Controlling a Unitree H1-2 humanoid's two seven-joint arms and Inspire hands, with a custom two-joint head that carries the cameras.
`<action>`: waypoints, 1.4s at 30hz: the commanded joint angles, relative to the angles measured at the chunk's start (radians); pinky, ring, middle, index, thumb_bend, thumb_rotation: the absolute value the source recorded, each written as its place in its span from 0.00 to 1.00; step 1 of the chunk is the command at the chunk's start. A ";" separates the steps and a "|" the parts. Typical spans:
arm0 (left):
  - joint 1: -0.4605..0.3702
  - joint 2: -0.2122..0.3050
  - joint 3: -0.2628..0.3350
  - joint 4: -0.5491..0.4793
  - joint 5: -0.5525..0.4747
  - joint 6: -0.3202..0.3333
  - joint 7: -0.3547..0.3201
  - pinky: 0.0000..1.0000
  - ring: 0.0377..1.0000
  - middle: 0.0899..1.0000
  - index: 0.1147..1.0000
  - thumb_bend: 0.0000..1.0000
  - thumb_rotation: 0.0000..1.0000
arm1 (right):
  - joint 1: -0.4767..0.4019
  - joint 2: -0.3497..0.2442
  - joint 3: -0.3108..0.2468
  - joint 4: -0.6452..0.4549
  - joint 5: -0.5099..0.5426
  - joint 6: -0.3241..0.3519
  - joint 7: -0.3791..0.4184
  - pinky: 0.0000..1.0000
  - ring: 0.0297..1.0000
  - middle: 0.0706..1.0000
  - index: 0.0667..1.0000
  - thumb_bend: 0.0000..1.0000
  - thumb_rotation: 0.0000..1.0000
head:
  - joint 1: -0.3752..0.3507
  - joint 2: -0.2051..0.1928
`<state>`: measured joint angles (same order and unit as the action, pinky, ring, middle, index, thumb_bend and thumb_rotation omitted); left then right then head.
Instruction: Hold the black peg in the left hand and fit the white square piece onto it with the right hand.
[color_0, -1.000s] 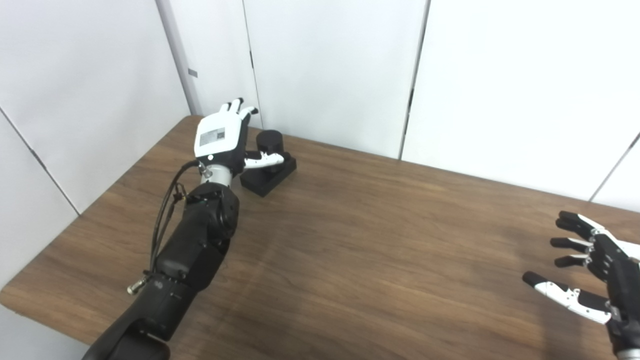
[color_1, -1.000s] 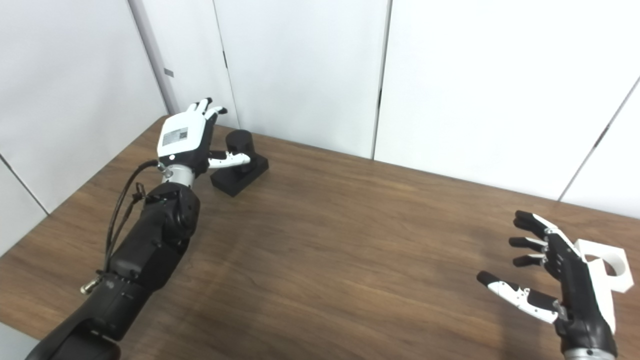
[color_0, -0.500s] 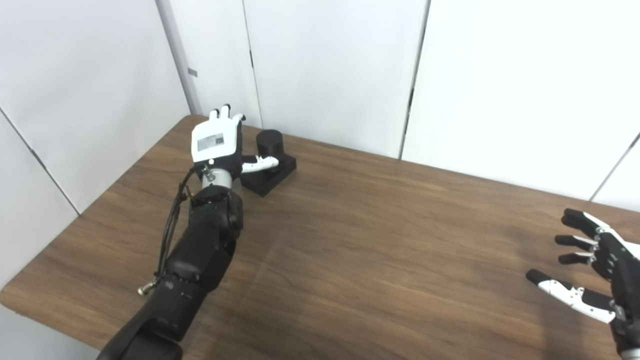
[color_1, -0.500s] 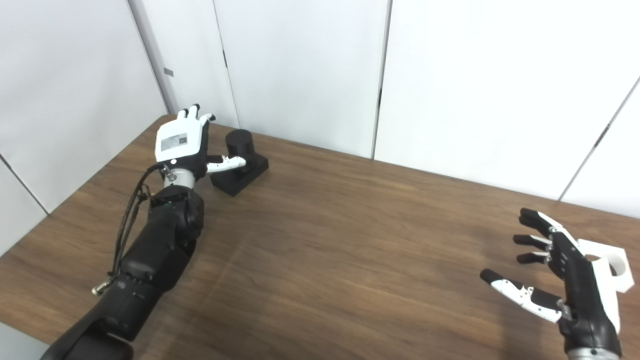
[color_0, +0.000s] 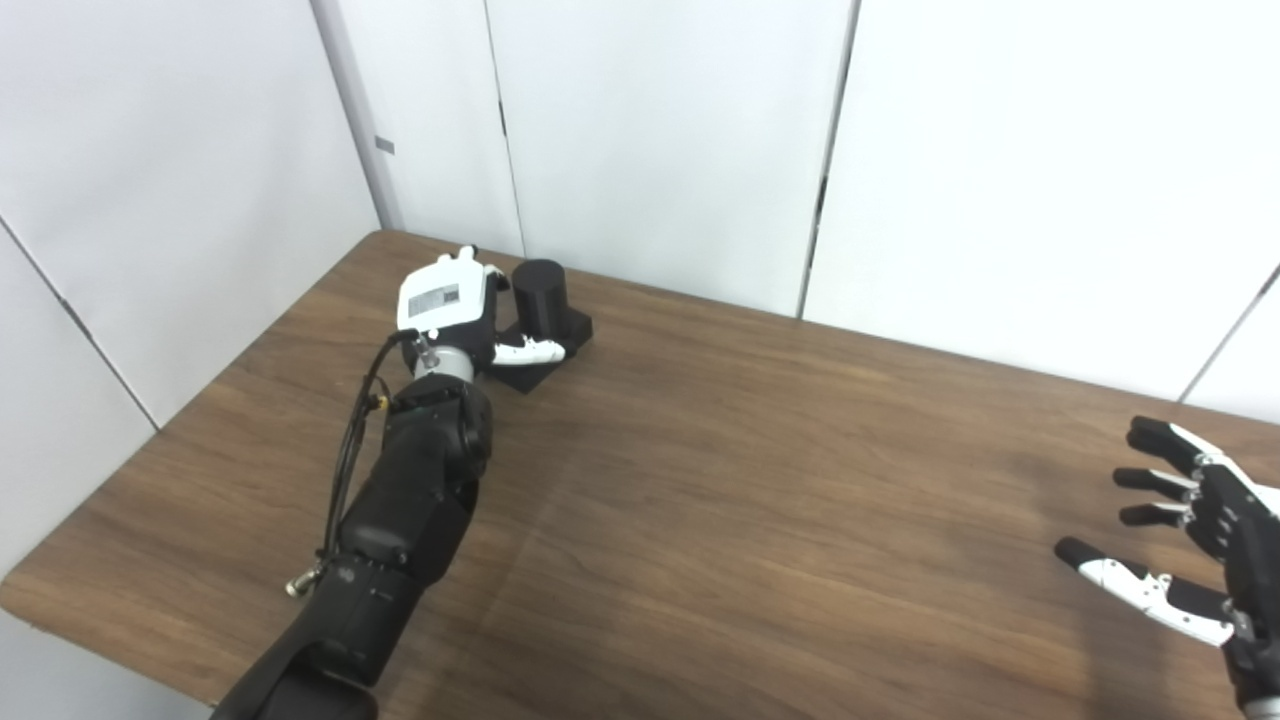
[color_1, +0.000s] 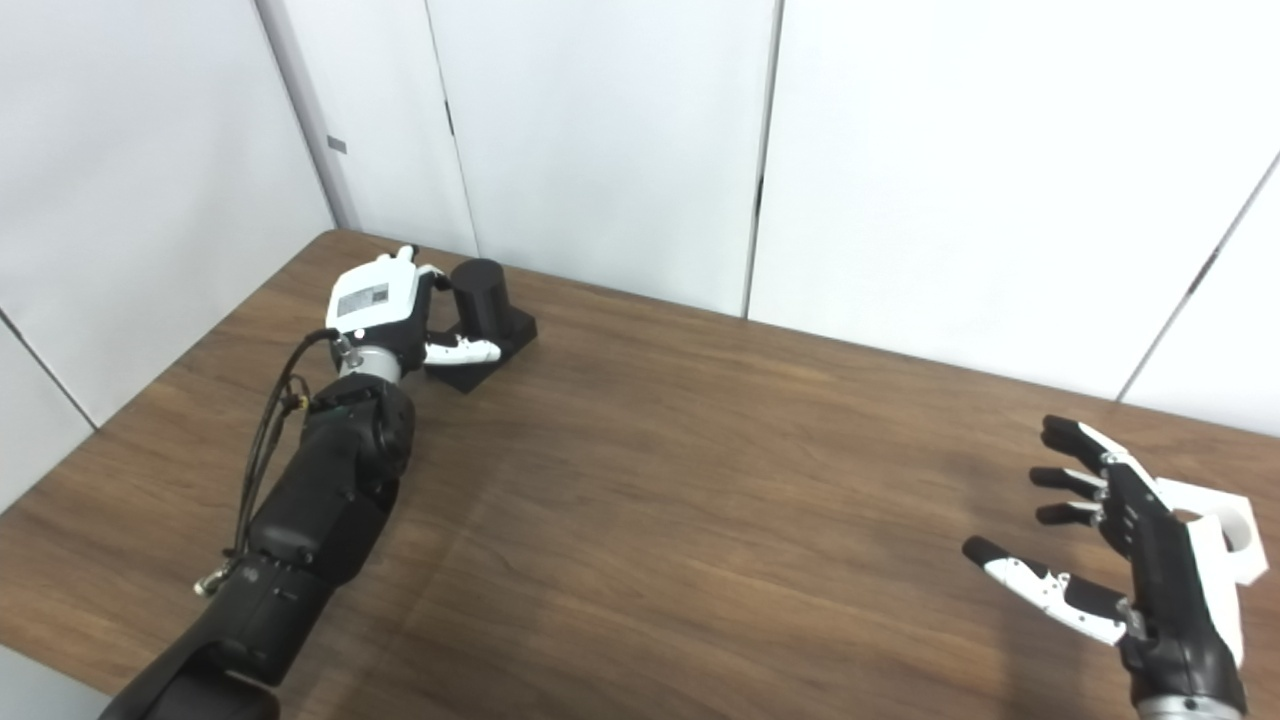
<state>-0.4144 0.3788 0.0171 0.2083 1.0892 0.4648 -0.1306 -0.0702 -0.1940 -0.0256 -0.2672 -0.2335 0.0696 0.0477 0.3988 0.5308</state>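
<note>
The black peg (color_0: 540, 288), a cylinder on a square black base (color_0: 572, 325), stands at the table's far left corner. My left hand (color_0: 447, 303) is right beside it on its left, fingers curling in on the left of the cylinder and thumb lying over the base in front; whether it grips is unclear. The white square piece (color_1: 1215, 535) with a round hole lies at the table's right edge, mostly behind my right hand (color_1: 1130, 560). That hand is open, fingers spread, just left of the piece and holding nothing.
The brown wooden table (color_0: 750, 480) is backed by white wall panels (color_0: 660, 130) close behind the peg. The table's left edge runs diagonally near my left forearm (color_0: 410, 510).
My left hand has dropped from raised and spread on the peg's left to close beside it, fingers curling beside the cylinder. My right hand has barely moved.
</note>
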 joint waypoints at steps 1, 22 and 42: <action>-0.039 0.017 0.010 -0.023 0.025 0.005 0.011 0.81 0.97 0.98 0.73 1.00 0.65 | -0.027 -0.014 -0.011 -0.032 0.011 -0.017 -0.001 0.58 0.71 0.80 0.79 0.59 0.00 | -0.002 0.008; -0.054 0.010 0.015 0.069 0.073 0.005 -0.043 0.91 1.00 0.99 0.74 1.00 0.54 | -0.024 -0.022 -0.013 -0.052 0.028 -0.001 0.005 0.57 0.70 0.79 0.78 0.59 0.00 | -0.003 0.020; -0.051 0.051 -0.051 0.204 -0.099 -0.014 0.106 0.96 1.00 0.94 0.54 0.77 0.30 | -0.015 -0.013 -0.014 -0.055 0.023 0.004 -0.004 0.58 0.71 0.82 0.80 0.54 0.00 | -0.015 0.033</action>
<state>-0.4367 0.3990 -0.0268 0.4002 1.0041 0.4570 -0.0404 -0.0677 -0.2033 -0.0289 -0.2807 -0.2160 0.0897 0.0532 0.3835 0.5614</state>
